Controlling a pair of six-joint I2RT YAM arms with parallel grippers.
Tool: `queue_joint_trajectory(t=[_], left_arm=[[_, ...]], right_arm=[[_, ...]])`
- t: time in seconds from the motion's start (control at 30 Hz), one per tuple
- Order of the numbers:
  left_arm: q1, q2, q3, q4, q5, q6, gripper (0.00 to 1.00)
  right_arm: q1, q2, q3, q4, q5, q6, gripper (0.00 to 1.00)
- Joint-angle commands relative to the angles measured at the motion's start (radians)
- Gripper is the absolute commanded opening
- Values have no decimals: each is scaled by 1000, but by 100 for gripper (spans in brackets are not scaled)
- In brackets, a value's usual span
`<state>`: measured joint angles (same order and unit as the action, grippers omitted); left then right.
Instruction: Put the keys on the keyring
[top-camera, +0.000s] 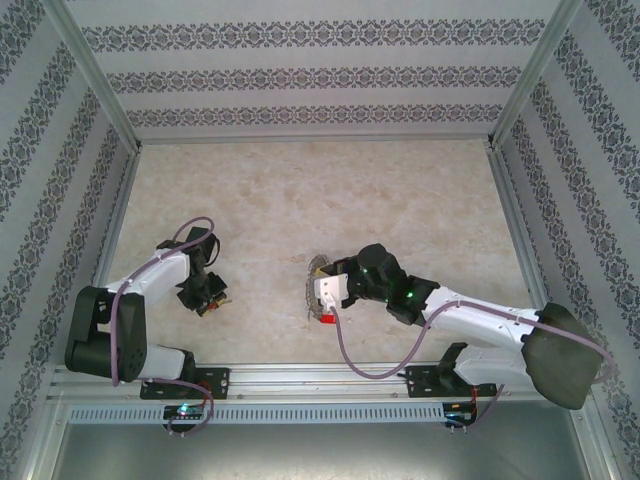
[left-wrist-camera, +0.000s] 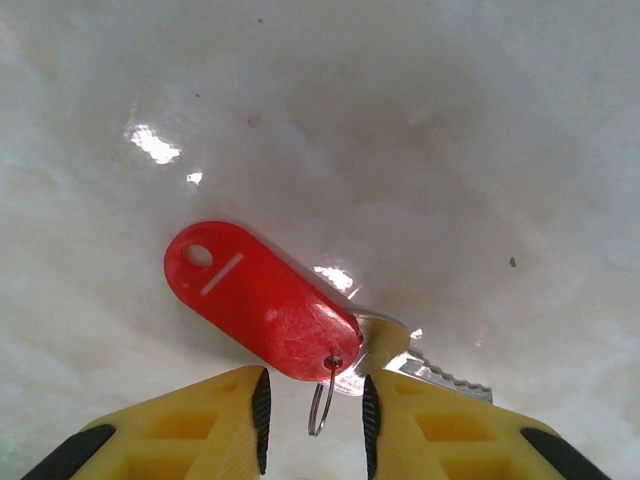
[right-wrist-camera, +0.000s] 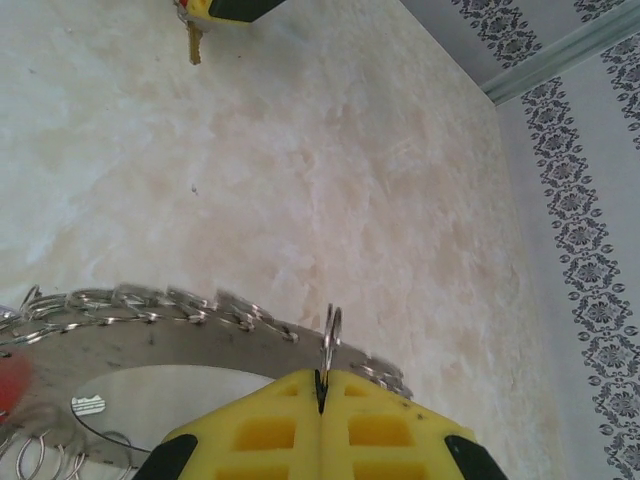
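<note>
The right hand has its yellow jaws pressed together, clamped on one small loop that stands up from the rim of the keyring. This grip probably serves to hold the spiky wreath in place and to present one loop for threading. In the top view that arm reaches in low from the near right corner with its wrist bent down, so the hand sits over the near side of the keyring, which hangs on edge from the held loop. A red blur shows at the keyring's near edge, too smeared to identify. Well to the left of the keyring, the left hand points steeply down at the counter with its jaws apart. Between them lies the thin split ring of a red-headed key, touching neither pad as far as can be seen. The key appears to rest on the counter, its red head angled away from the fingers and its toothed silvery blade running under the right-hand finger. The jaws seem to straddle the split ring so as to take the key by its wire, not its slippery head. The key is not yet on the keyring and must be carried across to the held loop.
</note>
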<state>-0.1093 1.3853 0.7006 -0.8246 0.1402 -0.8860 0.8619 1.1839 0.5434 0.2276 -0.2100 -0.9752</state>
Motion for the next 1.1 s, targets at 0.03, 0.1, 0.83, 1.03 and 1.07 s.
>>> queue_joint_trajectory(t=[0.03, 0.1, 0.83, 1.03, 1.07], left_arm=[[3, 4, -3, 6, 26, 9, 34], [3, -6, -18, 4, 35, 0, 34], [-8, -43, -27, -2, 26, 23, 11], [-8, -53, -21, 1, 12, 60, 2], [-7, -61, -19, 5, 13, 75, 0]], right_arm=[[3, -23, -20, -33, -25, 7, 0], [2, -23, -19, -33, -25, 9, 0], [1, -35, -25, -32, -32, 21, 0], [0, -41, -25, -34, -34, 21, 0], [0, -41, -23, -34, -34, 23, 0]])
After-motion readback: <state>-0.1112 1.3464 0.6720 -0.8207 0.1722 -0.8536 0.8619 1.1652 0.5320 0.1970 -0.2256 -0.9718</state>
